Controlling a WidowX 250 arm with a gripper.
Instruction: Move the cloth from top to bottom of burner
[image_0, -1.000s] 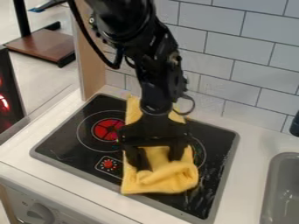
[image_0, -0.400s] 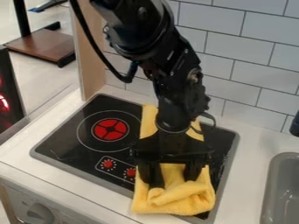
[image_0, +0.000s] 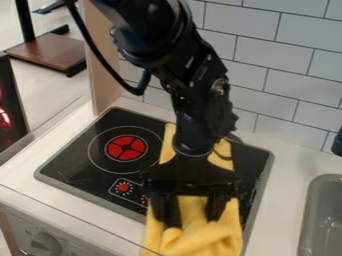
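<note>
The yellow cloth (image_0: 194, 245) is lying along the right part of the black stove top (image_0: 77, 157), its far part showing on both sides of the arm (image_0: 197, 100) and its near end bunching into folds over the stove's front edge, running out at the bottom of the view. The black hand (image_0: 194, 220) is pointing down onto the cloth, its two fingers standing apart and touching it, with yellow fabric showing between them. To the left, the red burner (image_0: 127, 148) is sitting inside a thin ring, with a red knob (image_0: 123, 188) nearer the front. The white worktop (image_0: 287, 167) is surrounding the stove top, and a grey sink (image_0: 309, 215) is sitting at the right.
</note>
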